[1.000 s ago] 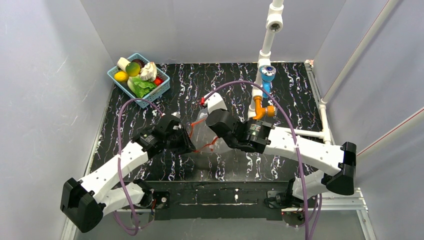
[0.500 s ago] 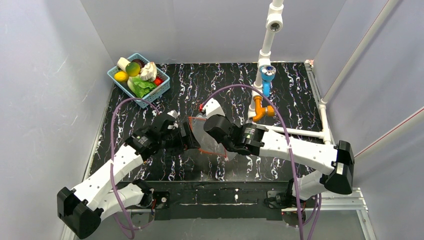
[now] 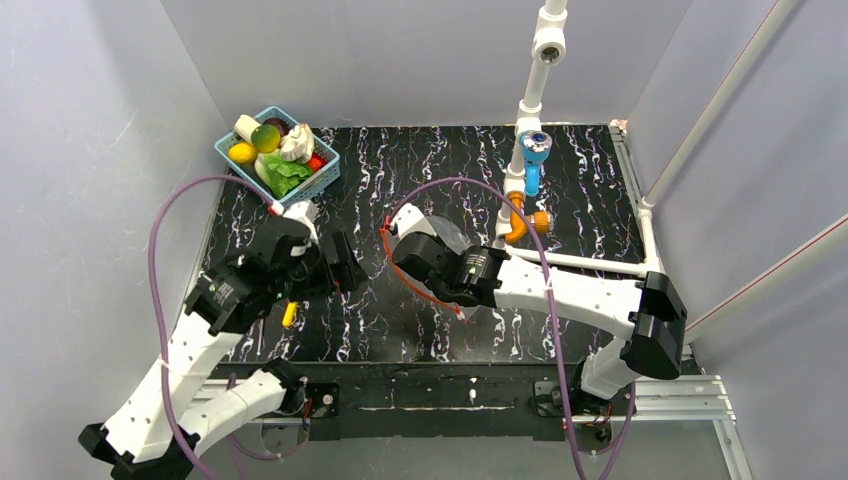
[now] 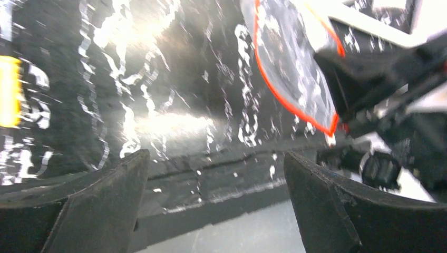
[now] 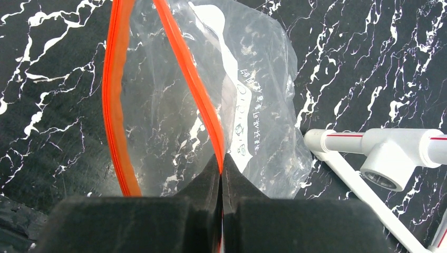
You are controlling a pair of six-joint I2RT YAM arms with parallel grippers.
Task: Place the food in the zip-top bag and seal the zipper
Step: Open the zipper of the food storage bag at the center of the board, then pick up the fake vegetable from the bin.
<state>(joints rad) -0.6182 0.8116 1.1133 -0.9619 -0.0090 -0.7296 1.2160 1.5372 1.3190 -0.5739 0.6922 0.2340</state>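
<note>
Clear crinkly zip-top bag (image 5: 263, 95) w/ zipper (image 5: 112, 89) gaping, in right gripper (image 5: 221, 159).

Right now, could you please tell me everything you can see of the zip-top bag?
The zip-top bag is a clear, crinkled plastic pouch with white printing and an orange-red zipper along its mouth. The mouth gapes open, its two strips apart, and nothing shows inside. The right gripper is shut on one lip, holding it over the black marbled table. The left gripper is open, not touching it.
</note>
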